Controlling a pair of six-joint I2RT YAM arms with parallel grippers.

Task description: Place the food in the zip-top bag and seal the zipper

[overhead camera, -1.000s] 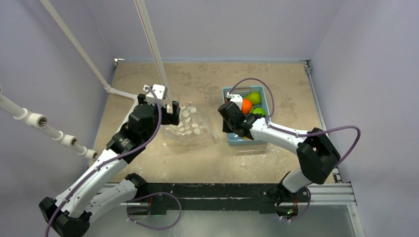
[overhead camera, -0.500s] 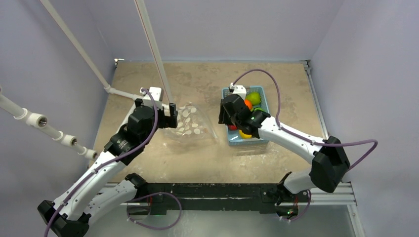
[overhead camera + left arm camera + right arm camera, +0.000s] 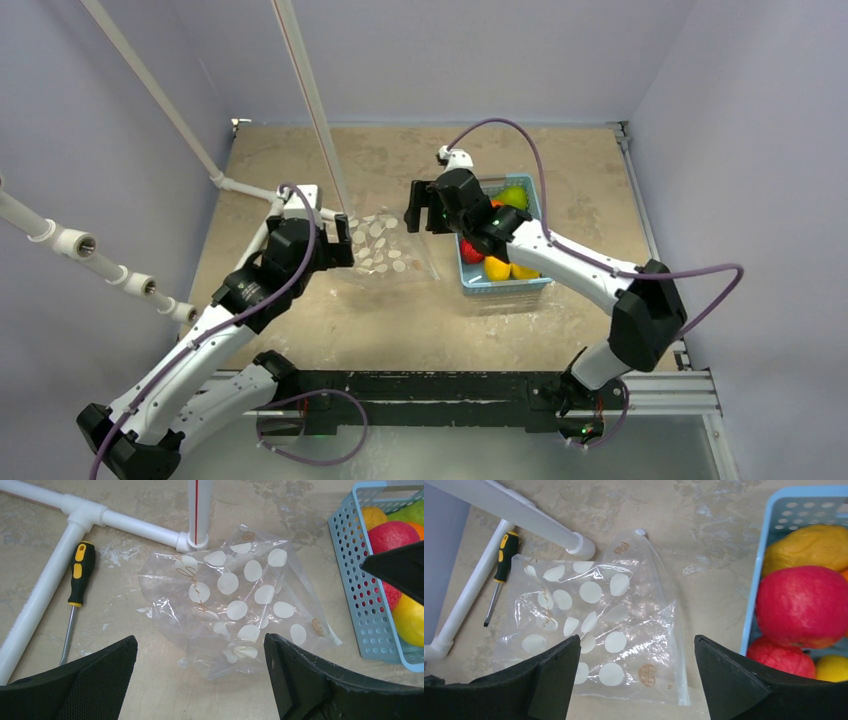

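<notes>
The zip-top bag [image 3: 385, 250] is lying flat and slightly crumpled on the tabletop [image 3: 400, 160], left of centre in the top view, its white dots facing up. The zipper [image 3: 679, 670] is showing as a pale strip along the bag's right edge in the right wrist view; whether it is pressed shut cannot be told. The food [image 3: 801, 605] is sitting in the light-blue basket [image 3: 356, 575], just right of the bag and apart from it: red, yellow, orange and green fruits are piled together there. The left gripper [image 3: 200, 647] is hovering over the bag's near-left side with its jaws spread wide, nothing between them. The right gripper [image 3: 636, 642] is hanging above the bag's right part, between bag and basket in the top view, its jaws also standing apart and holding nothing. A yellow-and-black screwdriver [image 3: 80, 575] is lying at the left of the left wrist view, beside a white pipe frame [image 3: 135, 525] whose upright is standing at the bag's far edge.
</notes>
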